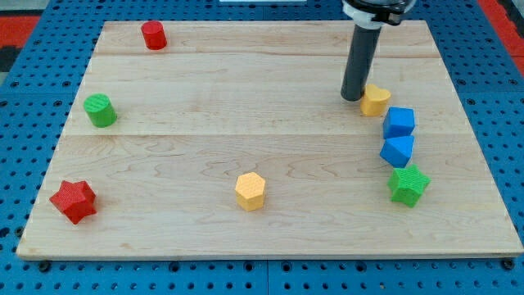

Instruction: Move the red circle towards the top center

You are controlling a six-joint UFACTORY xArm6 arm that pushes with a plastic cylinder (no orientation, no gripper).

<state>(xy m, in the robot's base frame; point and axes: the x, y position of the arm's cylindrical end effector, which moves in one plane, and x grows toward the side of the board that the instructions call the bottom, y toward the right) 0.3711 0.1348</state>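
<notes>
The red circle [153, 35] is a short red cylinder standing near the top left corner of the wooden board [205, 139]. My tip [352, 97] is far from it, at the view's upper right, touching or almost touching the left side of a yellow block [376, 99]. The rod rises straight up from the tip to the view's top edge.
A green cylinder [100, 111] stands at the left. A red star [74, 201] lies at the bottom left. A yellow hexagon [250, 191] lies at the bottom centre. Two blue blocks [399, 122] [398, 151] and a green star [408, 184] line up below the yellow block at the right.
</notes>
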